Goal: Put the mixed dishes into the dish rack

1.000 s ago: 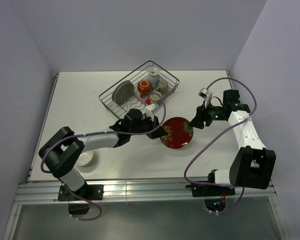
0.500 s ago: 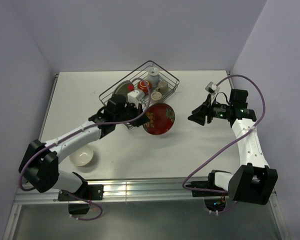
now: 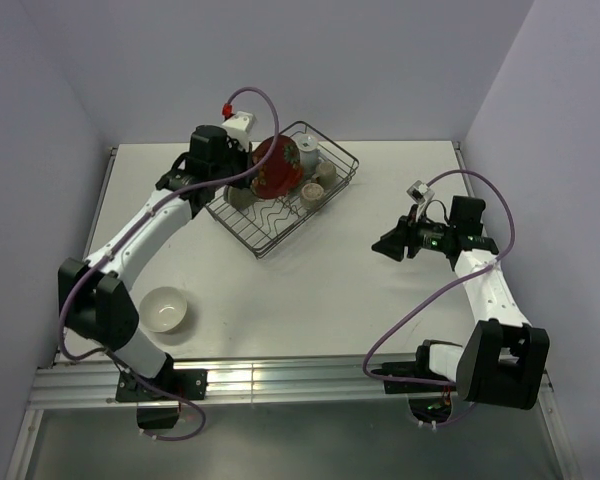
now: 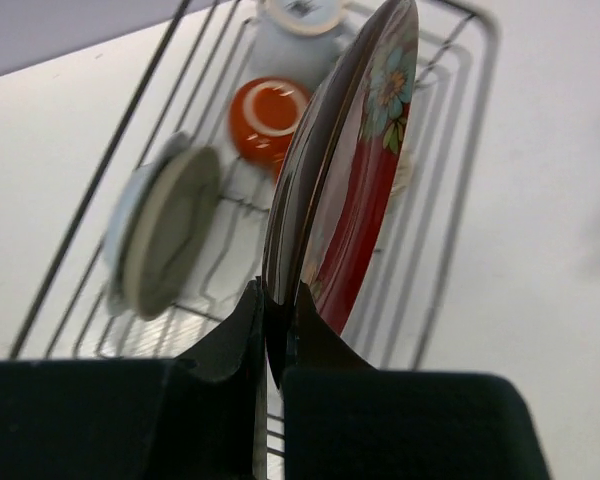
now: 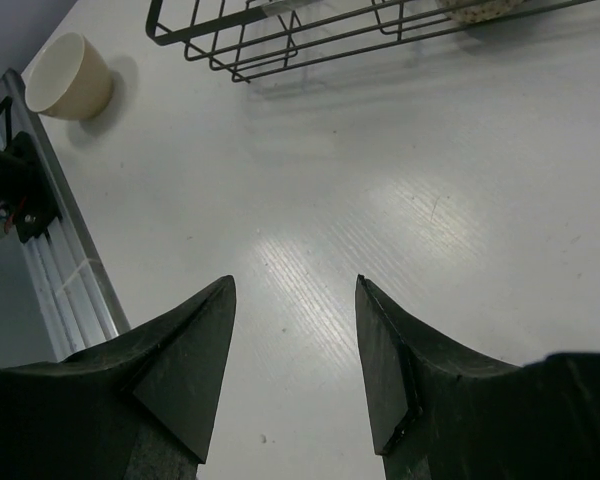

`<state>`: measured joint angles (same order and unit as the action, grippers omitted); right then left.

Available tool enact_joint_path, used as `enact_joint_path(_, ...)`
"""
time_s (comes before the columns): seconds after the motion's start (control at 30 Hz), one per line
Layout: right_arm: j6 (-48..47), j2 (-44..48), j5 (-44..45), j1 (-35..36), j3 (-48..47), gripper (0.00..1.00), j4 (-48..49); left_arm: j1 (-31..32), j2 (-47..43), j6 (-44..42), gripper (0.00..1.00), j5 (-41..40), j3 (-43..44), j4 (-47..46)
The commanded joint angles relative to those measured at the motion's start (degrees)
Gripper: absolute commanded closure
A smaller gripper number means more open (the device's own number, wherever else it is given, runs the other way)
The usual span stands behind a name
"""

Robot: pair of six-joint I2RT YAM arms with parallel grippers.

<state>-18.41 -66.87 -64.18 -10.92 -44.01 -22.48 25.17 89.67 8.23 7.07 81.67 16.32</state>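
My left gripper [image 3: 248, 166] is shut on the rim of the red floral plate [image 3: 277, 166] and holds it on edge above the dish rack [image 3: 276, 216]. In the left wrist view the plate [image 4: 355, 195] stands upright between my fingers, over the rack wires [image 4: 463, 190]. In the rack are the olive-grey plate [image 4: 170, 232] standing on edge, the orange-red mug [image 4: 270, 112] and a pale cup [image 4: 298, 22]. The cream bowl [image 3: 164, 309] sits on the table near the front left. My right gripper [image 3: 384, 246] is open and empty over bare table.
Small beige cups [image 3: 325, 172] sit in the rack's right part beside a white cup [image 3: 307, 151]. The right wrist view shows the rack's near edge [image 5: 280, 45], the bowl [image 5: 68, 75] and the table's metal front rail [image 5: 60, 270].
My left arm has carried the red plate from the table's middle up and back over the rack, turning it on edge. My right gripper has hardly moved, staying open.
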Motion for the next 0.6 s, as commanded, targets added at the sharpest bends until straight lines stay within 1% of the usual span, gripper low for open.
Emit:
enact_joint_path(0.0,0.4,0.3,0.8,-0.4,0.1,0.41,4.0,-0.4,3.0,-5.9,1.0,-7.2,6.0,2.6)
enact_joint_path(0.07,0.1,-0.1,1.0,-0.3,0.1,0.41,4.0,-0.6,5.0,-7.6,1.0,-10.2,8.2,2.9)
enact_joint_path(0.1,0.0,-0.3,1.0,-0.4,0.1,0.42,3.9,-0.6,5.5,-9.7,1.0,-12.0,8.7,3.0)
enact_joint_path(0.2,-0.2,-0.6,1.1,-0.4,0.1,0.41,3.8,-0.8,6.8,-12.5,1.0,-15.1,9.1,2.4)
enact_joint_path(0.33,-0.3,-1.1,1.2,-0.4,0.1,0.42,3.9,-1.1,7.9,-15.6,1.0,-16.2,9.1,1.0)
enact_joint_path(0.57,-0.7,-1.9,1.3,-0.3,0.0,0.42,3.8,-1.7,10.0,-18.5,1.0,-16.6,9.8,0.0)
